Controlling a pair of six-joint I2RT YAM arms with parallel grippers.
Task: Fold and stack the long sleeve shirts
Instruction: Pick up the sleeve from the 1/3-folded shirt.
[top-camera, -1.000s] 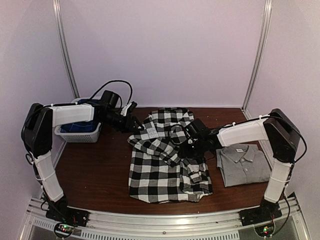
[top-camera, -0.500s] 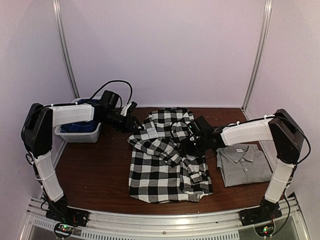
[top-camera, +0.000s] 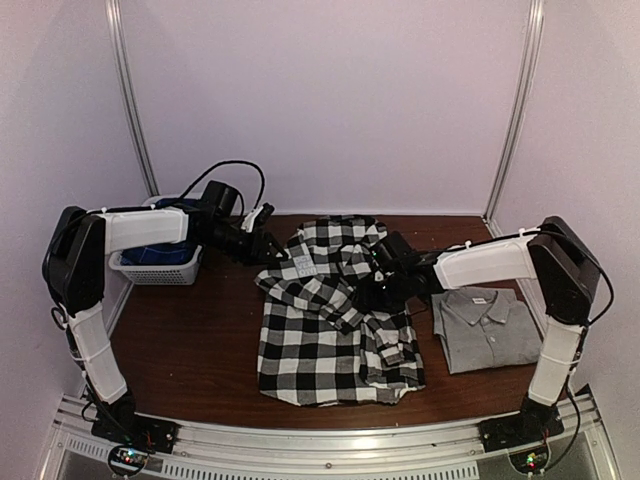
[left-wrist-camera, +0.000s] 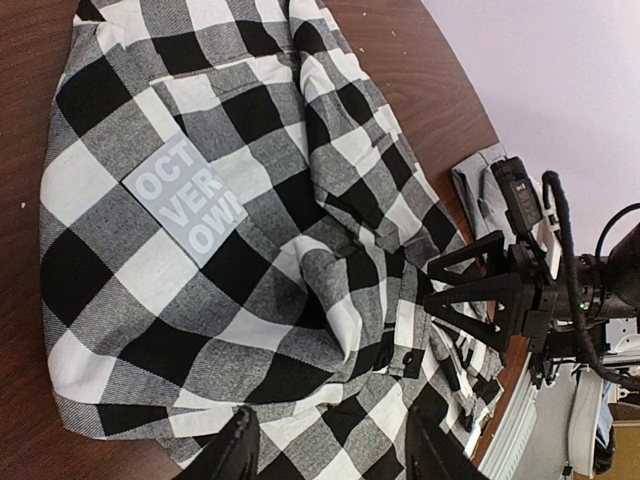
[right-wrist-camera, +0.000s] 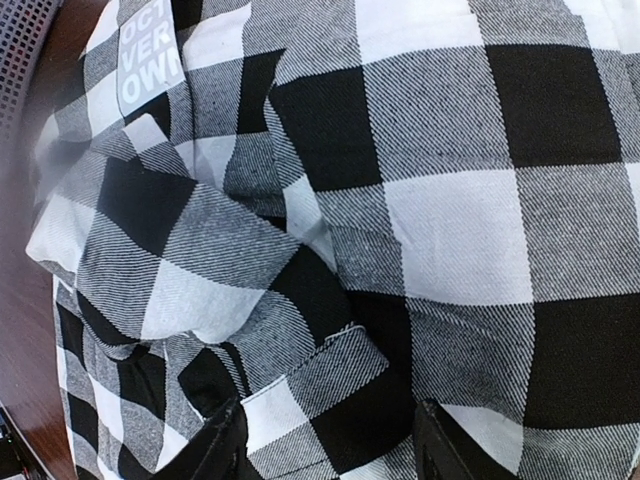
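The checked shirt (top-camera: 335, 320) lies rumpled on the counter (top-camera: 190, 340), its length running from the far side toward the arms. The folded grey shirt (top-camera: 488, 325) sits just beside its right edge. The right gripper (top-camera: 378, 285) hangs over the checked shirt's right half, jaws spread, cloth directly beneath. The left gripper (top-camera: 268, 246) hovers at its far-left corner, jaws spread too. The right arm looks nearer the loose sleeve (top-camera: 388, 345).

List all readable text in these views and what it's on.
"OCT / VER / OWN": white block letters, stacked rows, on a grey patch of the checked flannel shirt; legible in both wrist views.
Top view: too small to read.
No text visible on the grey shirt.
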